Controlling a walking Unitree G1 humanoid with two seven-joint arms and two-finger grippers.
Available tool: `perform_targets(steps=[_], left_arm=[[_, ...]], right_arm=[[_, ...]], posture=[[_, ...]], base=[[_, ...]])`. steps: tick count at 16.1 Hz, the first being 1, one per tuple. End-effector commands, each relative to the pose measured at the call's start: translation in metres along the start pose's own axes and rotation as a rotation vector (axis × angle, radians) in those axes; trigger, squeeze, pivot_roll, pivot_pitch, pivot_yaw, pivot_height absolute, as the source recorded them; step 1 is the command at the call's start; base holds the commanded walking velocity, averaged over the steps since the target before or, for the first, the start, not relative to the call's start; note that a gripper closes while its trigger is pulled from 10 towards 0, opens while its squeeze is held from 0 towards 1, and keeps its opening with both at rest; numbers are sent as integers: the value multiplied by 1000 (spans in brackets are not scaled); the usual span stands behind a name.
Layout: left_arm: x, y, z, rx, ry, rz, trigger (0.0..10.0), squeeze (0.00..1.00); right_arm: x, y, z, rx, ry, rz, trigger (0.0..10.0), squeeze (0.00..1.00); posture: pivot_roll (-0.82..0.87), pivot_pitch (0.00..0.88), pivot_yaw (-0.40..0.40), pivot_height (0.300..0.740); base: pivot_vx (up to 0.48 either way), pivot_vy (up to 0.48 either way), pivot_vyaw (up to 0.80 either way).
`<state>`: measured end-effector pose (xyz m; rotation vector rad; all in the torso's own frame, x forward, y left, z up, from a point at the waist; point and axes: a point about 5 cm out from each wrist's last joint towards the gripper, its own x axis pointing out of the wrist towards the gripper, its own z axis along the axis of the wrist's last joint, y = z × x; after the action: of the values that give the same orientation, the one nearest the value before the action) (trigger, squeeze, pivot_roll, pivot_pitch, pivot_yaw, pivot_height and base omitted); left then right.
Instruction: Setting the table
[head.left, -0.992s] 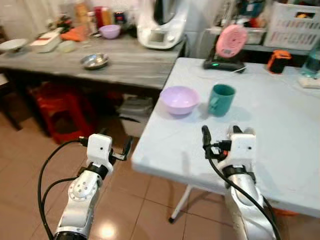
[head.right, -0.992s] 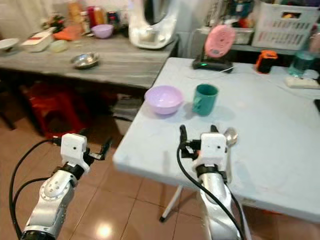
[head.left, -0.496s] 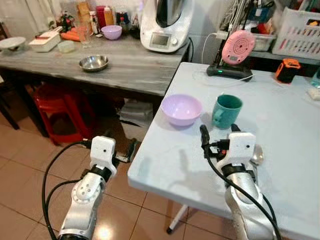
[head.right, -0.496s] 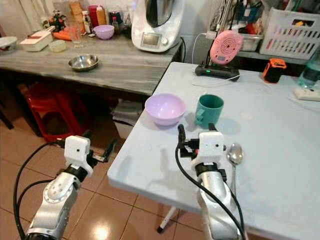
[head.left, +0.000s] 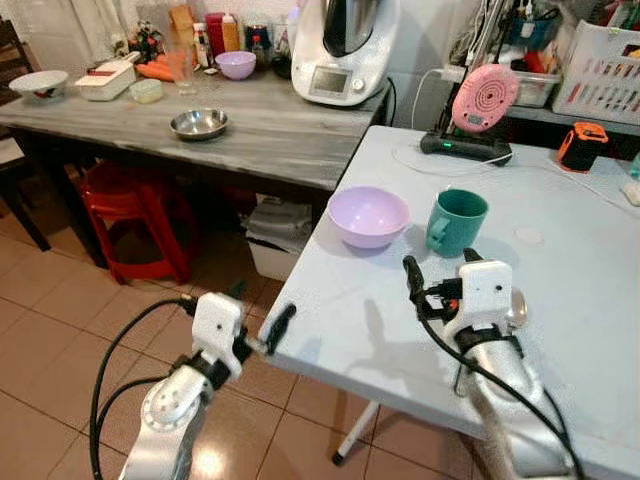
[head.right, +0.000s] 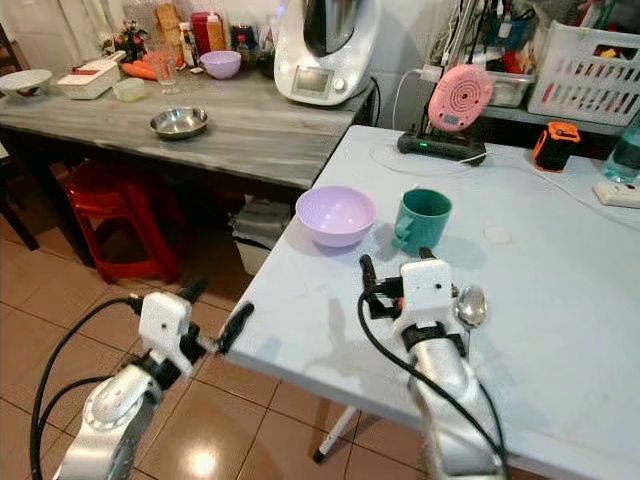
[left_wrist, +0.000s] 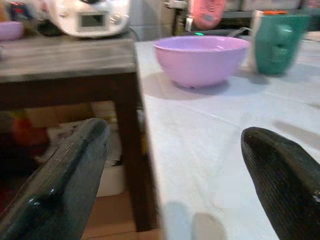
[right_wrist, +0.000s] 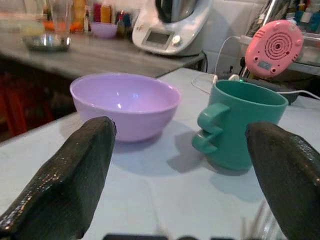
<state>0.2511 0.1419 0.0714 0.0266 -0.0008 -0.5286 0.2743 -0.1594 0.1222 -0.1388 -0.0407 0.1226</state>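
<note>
My right end effector (head.right: 396, 268) hovers low over the pale blue smooth tabletop (head.right: 560, 280), its two black fingers spread wide and holding nothing. Just ahead of it stand the lilac round plastic bowl (head.right: 336, 215) and the teal ceramic mug with a side handle (head.right: 421, 221), upright and close beside each other, the bowl nearer the tabletop's left edge. In my right wrist view the bowl (right_wrist: 125, 104) shows glossy and hollow, and the mug (right_wrist: 241, 122) is matte with a thick looped handle turned toward the bowl. A shiny metal spoon (head.right: 469, 308) lies flat on the tabletop just right of my right wrist, its oval bowl pointing toward the mug.

My left end effector (head.left: 258, 318) is at the tabletop's near left corner, fingers wide apart and empty, one finger (head.left: 278, 327) reaching up to the tabletop's edge; I cannot tell if it touches. From the left wrist the lilac bowl (left_wrist: 201, 59) lies well ahead across the bare surface.

Beyond the mug, at the tabletop's far edge, a pink round device on a black base (head.right: 457, 105) stands upright. To the left of the tabletop runs a grey wood-grain counter (head.right: 250, 135) carrying a small steel bowl (head.right: 178, 122) and a white kitchen machine (head.right: 323, 50), with a red plastic stool (head.right: 120, 215) beneath it on brown tiled floor (head.right: 60, 300).
</note>
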Motion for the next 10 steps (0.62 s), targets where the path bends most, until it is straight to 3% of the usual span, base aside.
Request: perform_targets(steps=[1,6,7,10], left_arm=[[0,-3,2,-4,2,-41,10000,0],[-4,-11,4,-21,1,-123,10000,0],[-7,-14,4,-32,-1,-141,10000,0],[-10,-19,4,-41,-2,-146,10000,0]], right_arm=[[6,-2,2,-9,12,24,10000,0],[36,2,9,-103,65,248,10000,0],[46,3,9,-165,102,332,10000,0],[64,1,16,-261,121,430,10000,0]], posture=[[-21,0,2,740],[-19,4,5,740],[-19,14,0,740],[-8,22,-14,740]], base=[[0,0,0],[0,0,0],[0,0,0],[0,0,0]])
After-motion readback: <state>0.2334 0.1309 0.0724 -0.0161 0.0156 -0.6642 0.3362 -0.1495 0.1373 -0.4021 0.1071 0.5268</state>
